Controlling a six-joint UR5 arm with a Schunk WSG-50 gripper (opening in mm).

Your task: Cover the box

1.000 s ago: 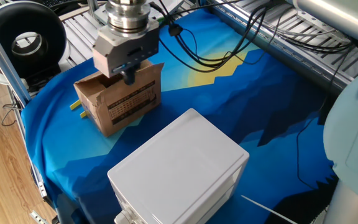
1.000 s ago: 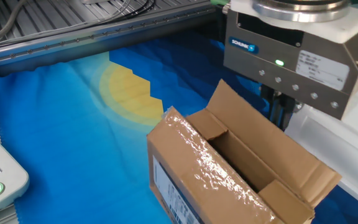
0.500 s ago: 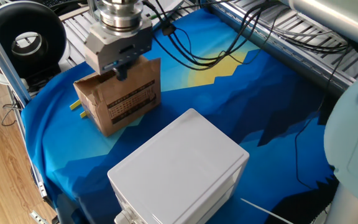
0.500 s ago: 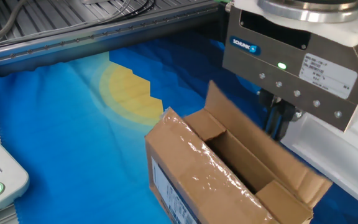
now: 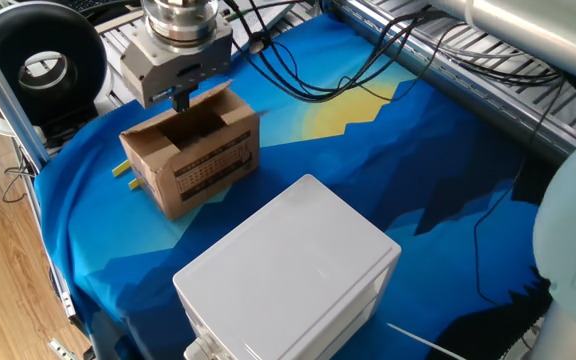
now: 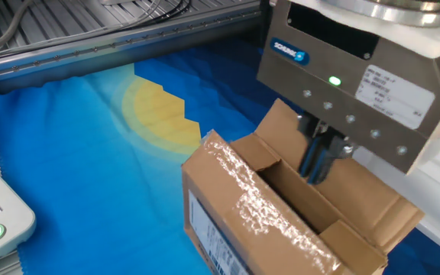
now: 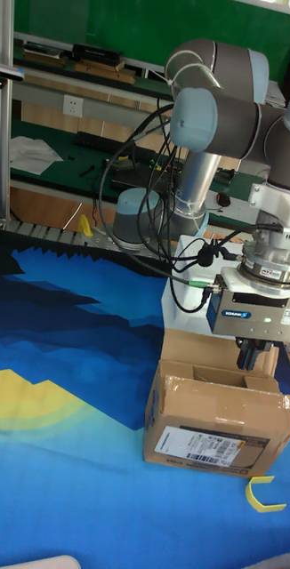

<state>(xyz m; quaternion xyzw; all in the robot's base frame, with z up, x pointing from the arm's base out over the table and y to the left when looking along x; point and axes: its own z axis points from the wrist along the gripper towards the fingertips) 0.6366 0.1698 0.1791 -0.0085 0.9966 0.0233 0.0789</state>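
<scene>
**Gripper now over the open carton**

Half a second ago the gripper [image 5: 181,100] hung beside the far flap of the box [image 5: 190,158]; it has since shifted over the carton's open top, so that in the other fixed view its dark fingers [image 6: 317,156] point down into the opening, close to the upright flap behind them. That flap, which stood nearly vertical a moment earlier, now leans back a little from the opening. The box itself has not moved on the blue and yellow cloth [image 5: 388,170]: it sits near the cloth's left edge in one fixed view, printed side toward the camera, well apart from the white plastic box [image 5: 288,275] in the foreground.

The fingers sit pressed close together with nothing between them (a thin dark seam is all that shows), so the gripper is closed and empty.

Much is cut off. The gripper body [image 6: 357,72] fills the upper right of the other fixed view and hides the box's far side; the near flap, glossy with clear tape [image 6: 243,191], blocks the box's floor. In the tall fixed view the fingertips show in full, just above the box's rim. A small yellow hook-shaped piece [image 7: 265,495] lies on the cloth just beside the box; what it is cannot be made out.
</scene>
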